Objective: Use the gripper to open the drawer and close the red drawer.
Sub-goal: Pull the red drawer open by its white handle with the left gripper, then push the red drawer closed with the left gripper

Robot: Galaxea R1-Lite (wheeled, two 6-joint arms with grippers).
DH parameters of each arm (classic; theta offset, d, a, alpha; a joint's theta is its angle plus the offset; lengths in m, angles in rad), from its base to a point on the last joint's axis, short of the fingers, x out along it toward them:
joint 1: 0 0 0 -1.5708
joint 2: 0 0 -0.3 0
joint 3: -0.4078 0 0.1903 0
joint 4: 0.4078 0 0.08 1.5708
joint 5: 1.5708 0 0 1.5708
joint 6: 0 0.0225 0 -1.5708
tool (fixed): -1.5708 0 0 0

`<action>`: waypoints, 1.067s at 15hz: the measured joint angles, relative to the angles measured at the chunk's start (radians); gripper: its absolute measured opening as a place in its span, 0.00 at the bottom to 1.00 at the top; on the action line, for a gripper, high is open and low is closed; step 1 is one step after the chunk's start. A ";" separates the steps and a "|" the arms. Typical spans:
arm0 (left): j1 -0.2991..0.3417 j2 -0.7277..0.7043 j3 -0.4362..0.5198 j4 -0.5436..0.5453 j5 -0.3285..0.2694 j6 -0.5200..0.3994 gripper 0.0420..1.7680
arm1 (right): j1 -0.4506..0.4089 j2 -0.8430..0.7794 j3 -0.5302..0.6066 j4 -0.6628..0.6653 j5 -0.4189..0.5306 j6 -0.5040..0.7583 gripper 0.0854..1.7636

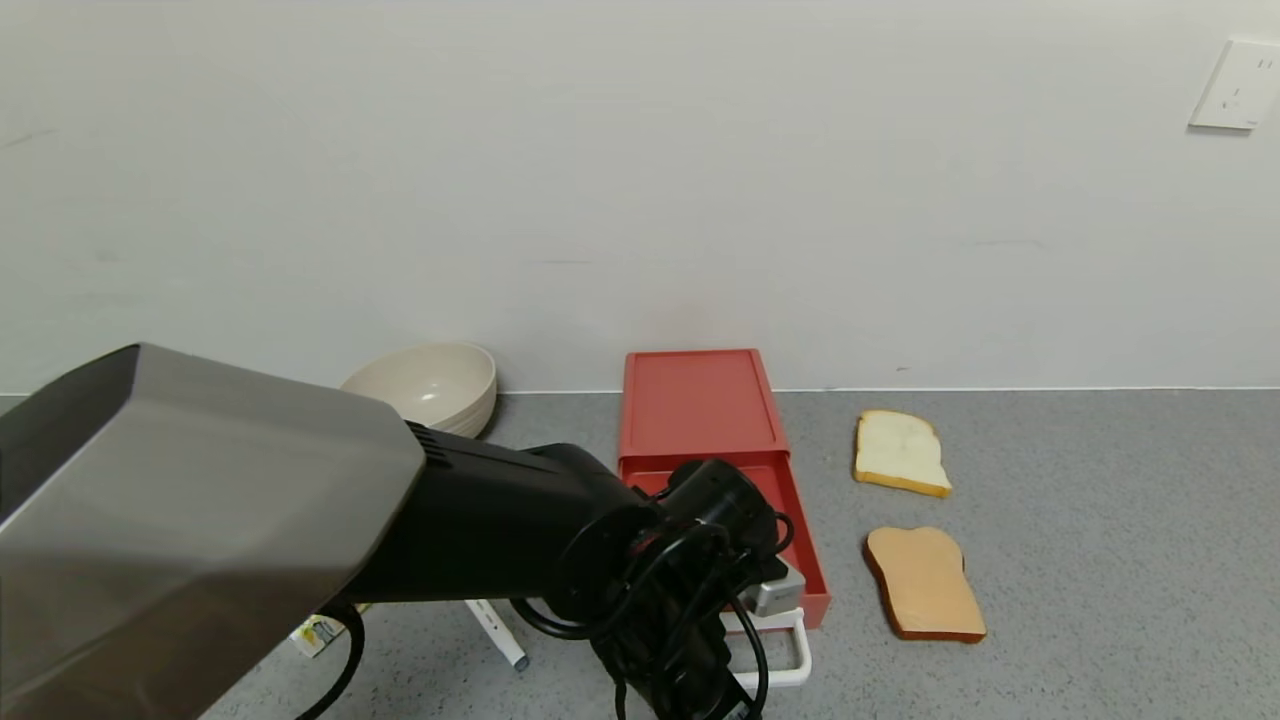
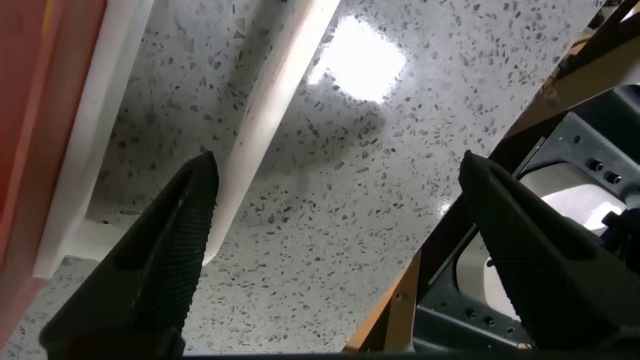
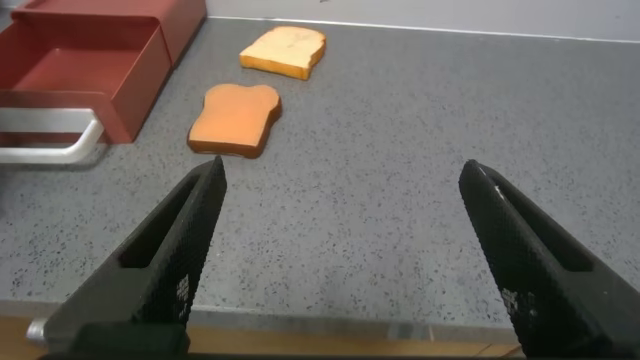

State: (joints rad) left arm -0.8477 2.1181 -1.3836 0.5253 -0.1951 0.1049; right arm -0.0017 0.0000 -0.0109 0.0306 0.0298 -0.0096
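- Drawer (image 1: pixel 700 420) sits on the grey counter against the wall, its red tray (image 1: pixel 790 540) slid out toward the robot and the white loop handle (image 1: pixel 790 650) leading.
- Left gripper (image 2: pixel 330 250) hovers low over that handle with fingers spread wide, holding nothing; one finger (image 2: pixel 170 250) lies just beside the white bar.
- Tray's long axis runs from robot to wall, so closing likely means a push toward the wall.
- Right gripper (image 3: pixel 340 260), also spread and empty, waits well off to the right, on the near side of two bread slices (image 3: pixel 235 120).
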 joint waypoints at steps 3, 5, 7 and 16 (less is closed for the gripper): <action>-0.005 -0.011 0.003 -0.001 0.001 0.000 0.98 | 0.000 0.000 0.000 0.000 0.000 0.000 0.97; -0.004 -0.027 -0.015 0.000 -0.001 -0.002 0.98 | 0.000 0.000 0.000 0.000 0.000 -0.001 0.97; -0.005 -0.059 -0.034 0.007 -0.003 -0.034 0.98 | 0.000 0.000 0.000 0.000 0.000 -0.001 0.97; 0.027 -0.272 -0.027 0.003 0.049 -0.226 0.98 | 0.000 0.000 0.000 0.000 0.000 -0.001 0.97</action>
State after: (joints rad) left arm -0.8206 1.8464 -1.4111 0.5287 -0.1462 -0.1206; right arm -0.0017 0.0000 -0.0109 0.0302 0.0302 -0.0109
